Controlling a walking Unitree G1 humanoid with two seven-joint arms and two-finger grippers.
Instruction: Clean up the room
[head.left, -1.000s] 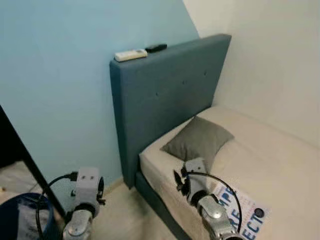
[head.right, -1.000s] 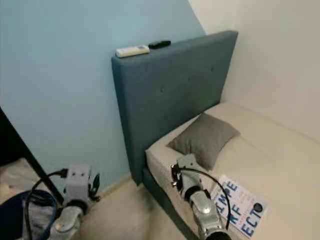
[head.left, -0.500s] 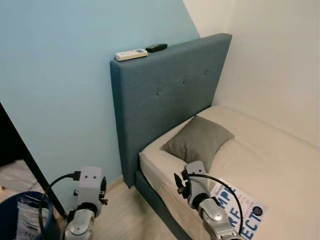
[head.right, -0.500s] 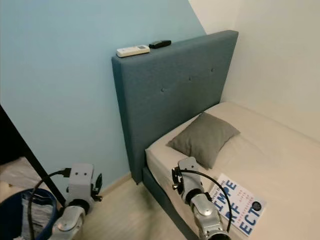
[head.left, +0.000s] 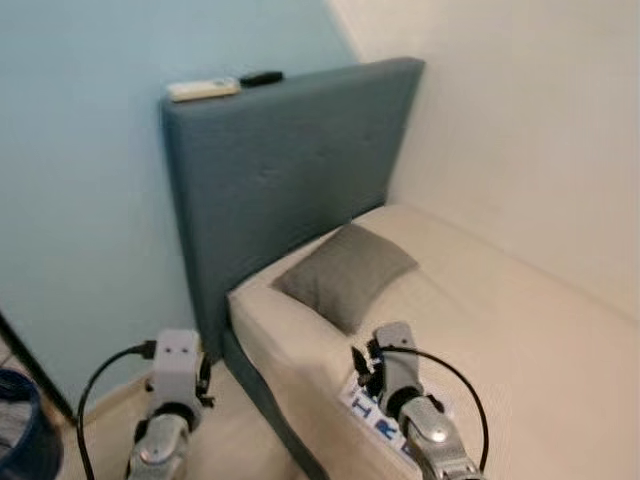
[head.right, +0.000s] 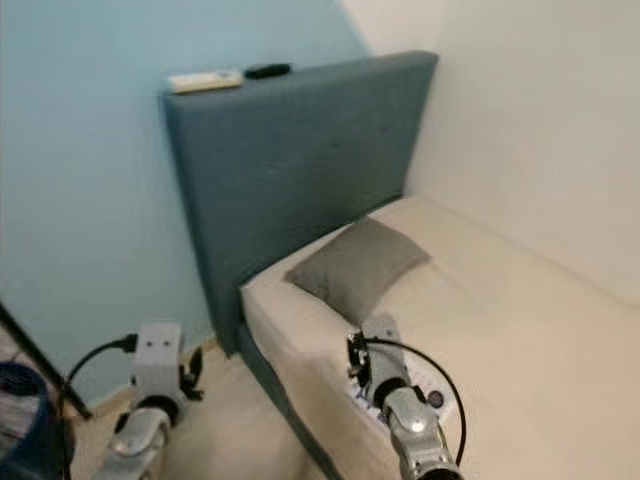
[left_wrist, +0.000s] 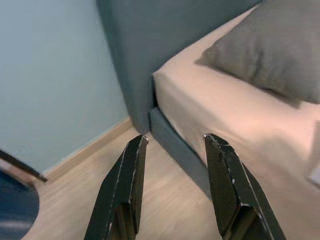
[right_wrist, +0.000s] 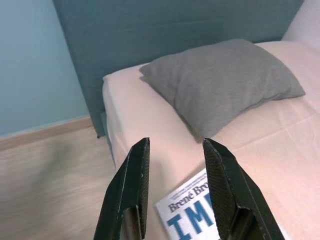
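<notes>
Right fingers (right_wrist: 172, 190) parted over book (right_wrist: 192, 210), grey pillow (right_wrist: 225, 85) beyond

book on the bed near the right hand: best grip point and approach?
The white paperback book with blue lettering lies flat on the beige mattress near its floor-side edge. Probably pinch the corner nearest that edge, coming in low from the floor side with the right hand, whose fingers are open just above it; flat top grasps would likely slip.
</notes>
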